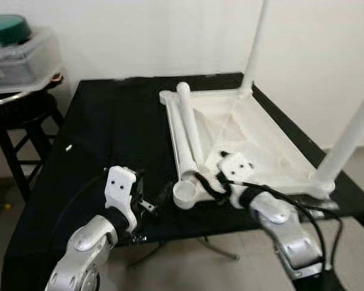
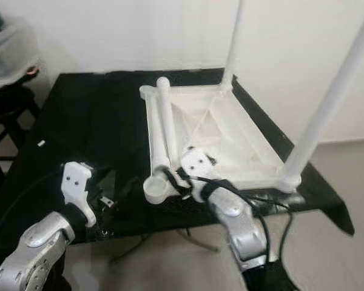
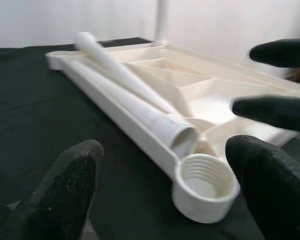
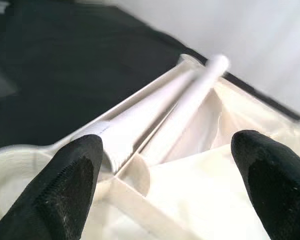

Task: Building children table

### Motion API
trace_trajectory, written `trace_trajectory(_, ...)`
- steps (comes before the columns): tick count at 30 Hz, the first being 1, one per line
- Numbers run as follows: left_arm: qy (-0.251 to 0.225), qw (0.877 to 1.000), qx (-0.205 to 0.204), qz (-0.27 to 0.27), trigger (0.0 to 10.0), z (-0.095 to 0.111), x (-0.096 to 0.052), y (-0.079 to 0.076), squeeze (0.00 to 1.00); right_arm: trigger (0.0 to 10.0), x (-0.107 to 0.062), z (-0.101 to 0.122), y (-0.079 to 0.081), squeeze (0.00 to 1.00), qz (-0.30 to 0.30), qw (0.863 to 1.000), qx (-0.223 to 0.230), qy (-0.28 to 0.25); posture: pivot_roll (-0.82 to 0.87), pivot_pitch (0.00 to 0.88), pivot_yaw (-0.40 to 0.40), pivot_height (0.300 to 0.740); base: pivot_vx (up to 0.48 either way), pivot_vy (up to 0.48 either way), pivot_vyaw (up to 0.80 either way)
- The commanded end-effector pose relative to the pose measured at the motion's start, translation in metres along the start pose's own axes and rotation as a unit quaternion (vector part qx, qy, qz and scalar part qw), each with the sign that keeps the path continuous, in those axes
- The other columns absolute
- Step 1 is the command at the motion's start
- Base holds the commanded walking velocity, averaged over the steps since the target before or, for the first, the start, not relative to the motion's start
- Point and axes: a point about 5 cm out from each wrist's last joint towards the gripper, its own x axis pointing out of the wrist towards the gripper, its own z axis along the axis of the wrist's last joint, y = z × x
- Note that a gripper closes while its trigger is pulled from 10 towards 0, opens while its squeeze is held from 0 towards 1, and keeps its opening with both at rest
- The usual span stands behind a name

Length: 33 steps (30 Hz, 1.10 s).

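Note:
The white children's table top [image 1: 255, 139] lies upside down on a black table [image 1: 109, 127]. Two white legs stand screwed into its right corners, one far [image 1: 255, 45] and one near [image 1: 352, 133]. A loose leg [image 1: 190, 130] lies along the top's left side, its threaded end [image 3: 182, 132] just short of the empty near-left socket [image 1: 185, 194]. My left gripper [image 1: 155, 200] is open just left of that socket [image 3: 202, 185], fingers apart with nothing between them. My right gripper [image 1: 213, 182] is open too, hovering over the leg's threaded end [image 4: 110, 137] and touching nothing.
A dark stool [image 1: 18, 115] at the far left carries a clear plastic container [image 1: 21, 57] with a green lid. A small white scrap [image 1: 68, 147] lies on the black table's left half. A white wall runs behind; beige floor shows past the near edge.

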Motion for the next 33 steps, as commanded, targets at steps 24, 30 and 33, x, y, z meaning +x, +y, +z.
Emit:
trace_trajectory(24,0.030,0.997,0.042,-0.065,0.0,-0.009,-0.024,-0.018,0.00,10.0,0.049,0.022,-0.025,0.00,0.185,0.921,-0.340,0.048,0.01,0.114,-0.046,0.740,0.000,0.000,0.00)
trace_trajectory(30,0.031,0.996,0.041,-0.077,0.0,-0.010,-0.026,-0.022,0.00,10.0,0.058,0.028,-0.015,0.00,0.199,0.919,-0.339,0.021,0.02,0.125,-0.043,0.740,0.000,0.000,0.00)
trace_trajectory(33,0.031,0.995,0.041,-0.081,0.0,-0.008,-0.028,-0.023,0.00,10.0,0.067,0.035,-0.015,0.00,0.182,0.920,-0.347,0.008,0.02,0.141,-0.043,0.740,0.000,0.000,0.00)
